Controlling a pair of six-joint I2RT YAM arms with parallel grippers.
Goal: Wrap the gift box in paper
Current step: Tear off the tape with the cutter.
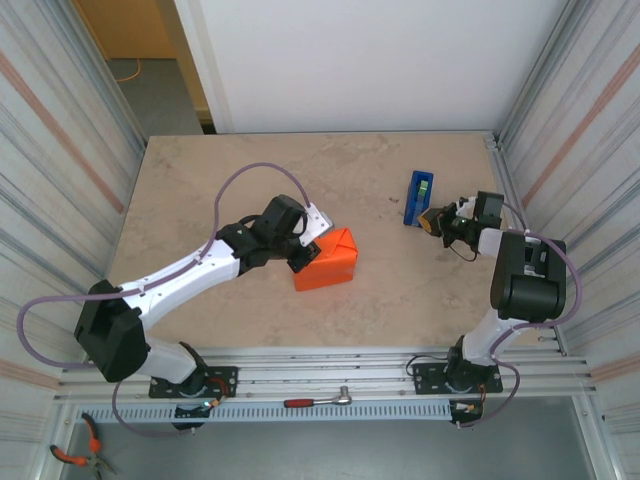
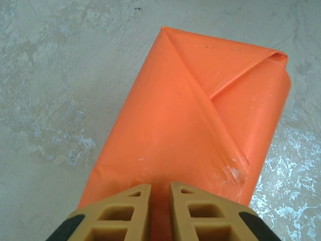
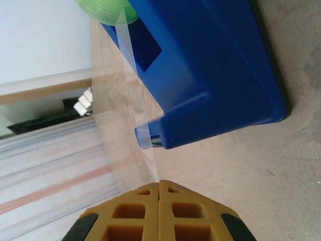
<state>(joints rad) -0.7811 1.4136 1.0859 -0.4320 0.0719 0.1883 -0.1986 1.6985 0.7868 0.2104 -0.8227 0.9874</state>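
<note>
Gift box (image 1: 326, 260) wrapped in the paper (image 2: 200, 115), lying flat on beige tabletop (image 1: 200, 190), diagonal folds across its top. Left gripper (image 2: 159, 193) at the box's left end, fingers a narrow slit apart, orange between them; unclear whether pinching. Well right of the box, blue tape dispenser (image 3: 215, 75); right gripper (image 3: 159, 187) just beside it, fingers pressed together on clear tape strip (image 3: 128, 45).
</note>
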